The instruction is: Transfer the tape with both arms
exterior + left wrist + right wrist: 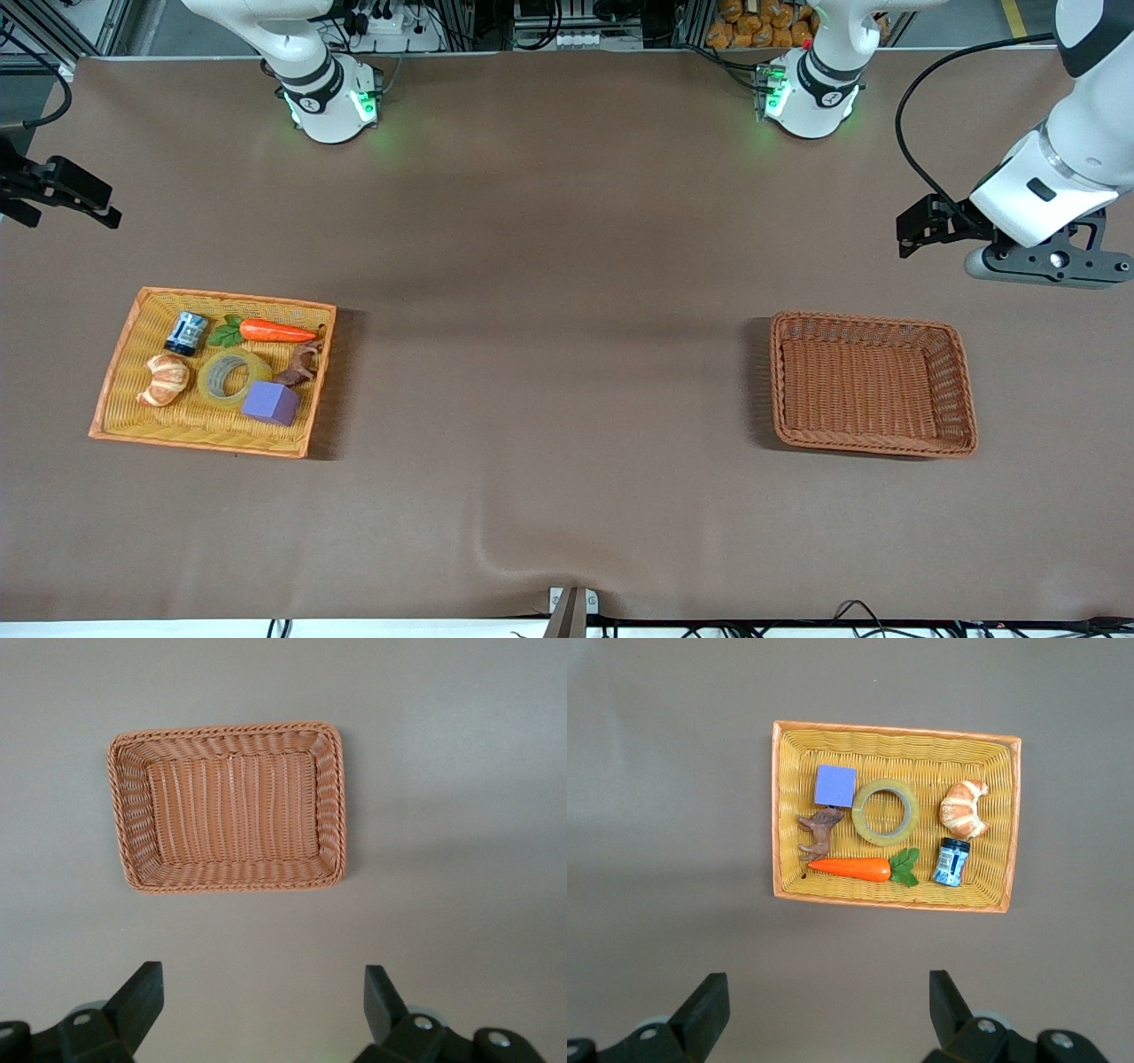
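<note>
Tape (234,377) in yellow tray (124,372) (both pincers spread).

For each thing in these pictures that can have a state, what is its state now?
Tape: flat in the yellow tray, not held.
Brown basket: empty.
Carrot: on its side in the tray.
Jar: on its side in the tray.
Croissant: in the tray beside the tape.
Cube: in the tray, touching the tape.
Left gripper: open, above the table.
Right gripper: open, above the table.

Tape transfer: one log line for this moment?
tape: flat in yellow tray | left tool: open, high | right tool: open, high | brown basket: nothing in it
</note>
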{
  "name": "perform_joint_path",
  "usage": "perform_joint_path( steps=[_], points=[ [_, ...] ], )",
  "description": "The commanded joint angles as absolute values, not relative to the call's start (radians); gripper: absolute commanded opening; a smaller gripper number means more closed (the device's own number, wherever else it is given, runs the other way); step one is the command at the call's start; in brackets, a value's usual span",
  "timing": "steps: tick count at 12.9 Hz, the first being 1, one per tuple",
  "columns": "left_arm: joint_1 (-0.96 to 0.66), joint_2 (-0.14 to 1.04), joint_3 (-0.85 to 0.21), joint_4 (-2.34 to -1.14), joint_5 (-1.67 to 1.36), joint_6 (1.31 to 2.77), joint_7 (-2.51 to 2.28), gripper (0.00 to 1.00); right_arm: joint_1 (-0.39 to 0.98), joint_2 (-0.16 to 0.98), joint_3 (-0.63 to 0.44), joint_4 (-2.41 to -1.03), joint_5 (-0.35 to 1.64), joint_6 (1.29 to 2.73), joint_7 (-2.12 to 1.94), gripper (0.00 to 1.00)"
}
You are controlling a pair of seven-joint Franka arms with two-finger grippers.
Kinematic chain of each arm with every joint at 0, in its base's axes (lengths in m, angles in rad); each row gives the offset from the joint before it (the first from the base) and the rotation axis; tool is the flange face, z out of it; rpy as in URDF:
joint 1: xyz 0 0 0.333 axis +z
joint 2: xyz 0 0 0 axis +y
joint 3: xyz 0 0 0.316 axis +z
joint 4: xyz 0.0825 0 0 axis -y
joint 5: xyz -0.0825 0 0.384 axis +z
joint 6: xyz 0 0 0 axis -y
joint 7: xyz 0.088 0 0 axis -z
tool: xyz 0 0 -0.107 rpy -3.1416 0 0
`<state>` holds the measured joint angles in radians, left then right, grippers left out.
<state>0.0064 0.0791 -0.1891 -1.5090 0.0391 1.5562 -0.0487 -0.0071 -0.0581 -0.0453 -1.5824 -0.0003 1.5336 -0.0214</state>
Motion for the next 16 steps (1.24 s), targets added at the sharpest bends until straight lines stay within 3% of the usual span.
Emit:
perform_joint_path(
  steps=[1,13,16],
  points=[
    [0.009,0.068,-0.189,-1.5,0.061,1.517,-0.081,1.0,0.003,-0.086,-0.049,-1.606,-0.009,1.528,-0.005,1.0],
    [0.031,0.026,-0.152,-1.506,0.06,1.505,-0.134,1.0,0.009,-0.08,-0.048,-1.603,-0.017,1.526,-0.008,1.0],
    [0.031,0.021,-0.15,-1.508,0.06,1.491,-0.132,1.0,-0.024,-0.023,-0.055,-1.589,-0.018,1.54,-0.046,1.0]
  ],
)
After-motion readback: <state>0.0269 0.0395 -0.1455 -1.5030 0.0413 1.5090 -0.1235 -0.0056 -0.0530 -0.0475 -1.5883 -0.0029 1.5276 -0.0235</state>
